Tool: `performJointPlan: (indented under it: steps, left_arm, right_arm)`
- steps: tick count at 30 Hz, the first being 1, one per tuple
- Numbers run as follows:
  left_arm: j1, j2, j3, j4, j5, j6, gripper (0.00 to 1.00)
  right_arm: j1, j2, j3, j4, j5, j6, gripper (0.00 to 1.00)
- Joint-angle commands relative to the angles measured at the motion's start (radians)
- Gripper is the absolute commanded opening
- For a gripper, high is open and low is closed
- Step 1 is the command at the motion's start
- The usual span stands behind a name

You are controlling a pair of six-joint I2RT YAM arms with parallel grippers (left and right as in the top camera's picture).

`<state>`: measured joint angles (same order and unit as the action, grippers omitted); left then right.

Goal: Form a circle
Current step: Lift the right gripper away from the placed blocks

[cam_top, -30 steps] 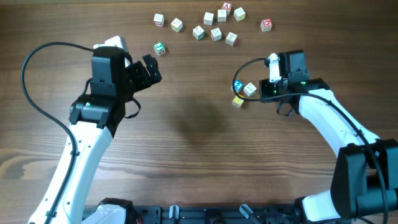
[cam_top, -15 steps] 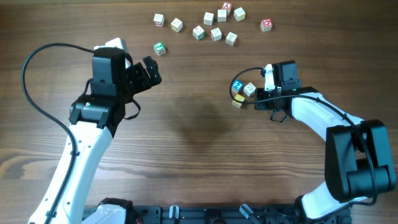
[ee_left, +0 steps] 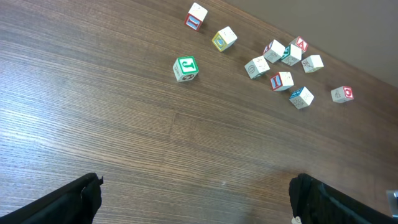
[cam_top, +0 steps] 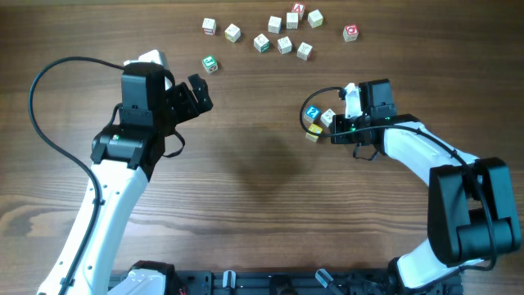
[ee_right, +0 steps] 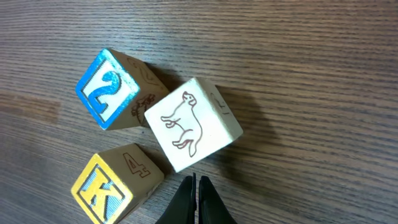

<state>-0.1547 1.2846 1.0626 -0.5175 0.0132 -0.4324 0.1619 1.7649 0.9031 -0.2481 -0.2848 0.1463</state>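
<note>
**A:** Look at the right gripper (ee_right: 196, 190). Its fingers are pressed together, pinching nothing, and the tip is just beside one edge of the cream cube (ee_right: 189, 124). I cannot tell whether it touches.

**B:** So the closed tip is working as a pusher. Where are the other pieces?

**A:** 3 are huddled right there. There's the cream one with an animal drawn on top and the blue cube (ee_right: 107, 89) marked 2 against one of its corners. The yellow cube (ee_right: 102, 190) marked K is just beside another corner.

**B:** Then I'd say a shove on the cream one carries the blue one along with it. It's better to press slowly through the middle of a face, so the cube slides and doesn't spin. I'd also part the 3 before spacing them along an arc.

**A:** Is there room for that?

**B:** Plenty. The middle of the table (cam_top: 262, 205) is bare wood between the 2 arms. The loose cubes (cam_top: 282, 37) lie scattered near the far edge, well apart from this cluster. A green cube (ee_left: 185, 68) sits alone, nearer the left arm.

**A:** And the left gripper (ee_left: 196, 186)?

**B:** It's spread wide with nothing between its fingers, hovering over bare wood well away. I doubt the arms would meet. The far edge is what to watch when fetching those strays.
</note>
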Motion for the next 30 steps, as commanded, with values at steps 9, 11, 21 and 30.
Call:
performJointPlan:
  steps: [9, 11, 21, 30]
  left_arm:
    - [0.006, -0.005, -0.002, 0.000, -0.003, -0.010, 1.00]
    - [0.006, -0.005, -0.002, 0.000, -0.003, -0.010, 1.00]
    - [0.006, -0.005, -0.002, 0.000, -0.003, -0.010, 1.00]
    - [0.006, -0.005, -0.002, 0.000, -0.003, -0.010, 1.00]
  right_arm:
    - [-0.002, 0.019, -0.002, 0.027, -0.032, 0.014, 0.04]
    - [-0.002, 0.019, -0.002, 0.027, -0.032, 0.014, 0.04]
    - [-0.002, 0.019, -0.002, 0.039, -0.061, 0.014, 0.04]
    - [-0.002, 0.019, -0.002, 0.047, -0.061, 0.013, 0.04]
